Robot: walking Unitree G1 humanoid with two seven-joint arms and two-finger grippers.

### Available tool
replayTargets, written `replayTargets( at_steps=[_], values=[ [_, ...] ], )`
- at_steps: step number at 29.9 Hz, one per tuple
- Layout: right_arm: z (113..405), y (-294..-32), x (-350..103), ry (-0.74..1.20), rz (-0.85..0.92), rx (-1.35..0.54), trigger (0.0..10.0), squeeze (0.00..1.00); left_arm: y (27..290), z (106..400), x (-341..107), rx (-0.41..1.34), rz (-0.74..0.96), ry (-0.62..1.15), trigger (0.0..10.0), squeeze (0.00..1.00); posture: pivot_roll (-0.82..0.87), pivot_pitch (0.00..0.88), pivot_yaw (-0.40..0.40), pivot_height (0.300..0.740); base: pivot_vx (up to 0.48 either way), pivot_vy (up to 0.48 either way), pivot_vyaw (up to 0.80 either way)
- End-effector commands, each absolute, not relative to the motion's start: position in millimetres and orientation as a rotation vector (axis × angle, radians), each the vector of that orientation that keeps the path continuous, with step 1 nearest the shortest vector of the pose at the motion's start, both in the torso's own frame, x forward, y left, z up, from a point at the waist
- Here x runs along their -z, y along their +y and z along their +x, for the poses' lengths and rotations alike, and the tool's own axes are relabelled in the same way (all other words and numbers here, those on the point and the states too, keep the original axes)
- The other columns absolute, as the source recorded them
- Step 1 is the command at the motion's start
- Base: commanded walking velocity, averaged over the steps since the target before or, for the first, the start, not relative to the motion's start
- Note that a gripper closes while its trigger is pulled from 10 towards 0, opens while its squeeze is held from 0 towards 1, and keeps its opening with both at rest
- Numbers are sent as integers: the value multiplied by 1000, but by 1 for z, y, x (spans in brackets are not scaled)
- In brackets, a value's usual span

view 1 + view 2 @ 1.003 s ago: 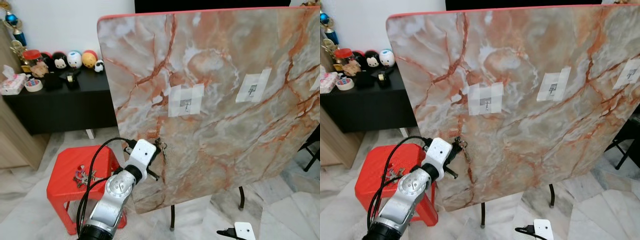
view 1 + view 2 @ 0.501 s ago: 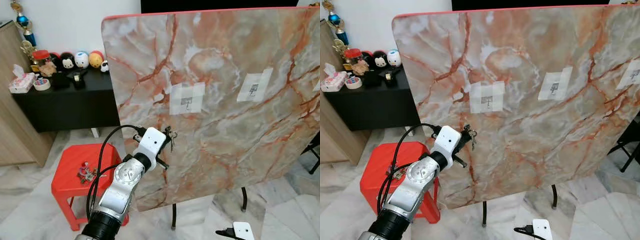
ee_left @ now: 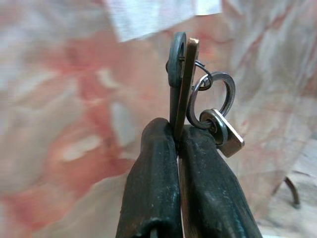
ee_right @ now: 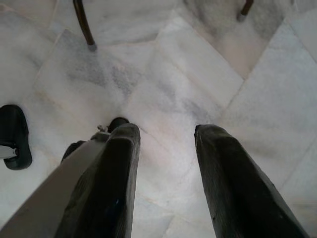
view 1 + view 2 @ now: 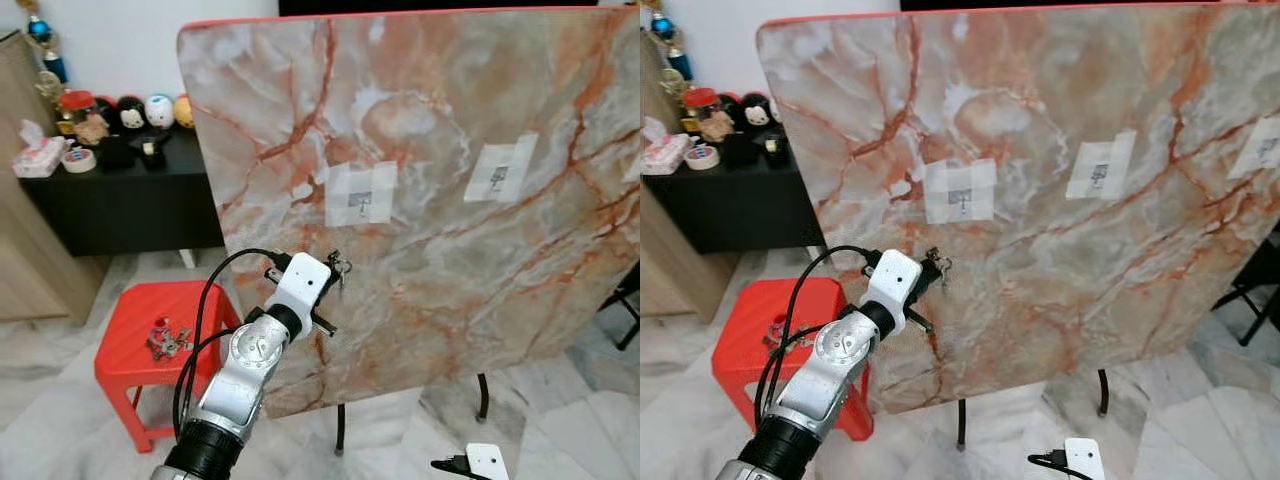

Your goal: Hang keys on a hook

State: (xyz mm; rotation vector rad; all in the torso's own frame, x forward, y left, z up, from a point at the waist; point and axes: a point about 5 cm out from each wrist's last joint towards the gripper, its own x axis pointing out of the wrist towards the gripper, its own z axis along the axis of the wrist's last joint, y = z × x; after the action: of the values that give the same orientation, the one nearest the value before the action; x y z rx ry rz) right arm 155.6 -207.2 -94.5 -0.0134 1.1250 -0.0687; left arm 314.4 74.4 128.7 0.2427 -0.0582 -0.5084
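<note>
Keys (image 3: 198, 94) pinched in left gripper (image 3: 177, 144), raised against marble board (image 5: 450, 120), below and left of nearest taped hook (image 5: 361, 196). Judgement: pickup done; lifting, hooking ring remain. Right gripper (image 4: 166, 168) idle, fingers apart, empty.

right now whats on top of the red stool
A small bunch of keys lies on the red stool. The left arm covers the stool's right side, so that part cannot be seen. The left claw holds other keys up at the marble board.
</note>
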Motion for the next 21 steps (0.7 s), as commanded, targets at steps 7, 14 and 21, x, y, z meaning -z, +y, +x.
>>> replayTargets(
  at_steps=[7,14,21],
  values=[
    [155,-208,94,1131,-15,69,10000,0,76,318,-131,493,250,-64,10000,0,65,0,-43,724,256,-402,0],
    [155,-208,95,1131,-17,67,10000,0,78,319,-129,484,251,-49,10000,0,63,0,-42,724,79,-111,0],
    [154,-209,95,1133,-21,62,10000,0,88,324,-136,423,227,-75,10000,0,62,0,-42,724,0,0,0]
  ],
)
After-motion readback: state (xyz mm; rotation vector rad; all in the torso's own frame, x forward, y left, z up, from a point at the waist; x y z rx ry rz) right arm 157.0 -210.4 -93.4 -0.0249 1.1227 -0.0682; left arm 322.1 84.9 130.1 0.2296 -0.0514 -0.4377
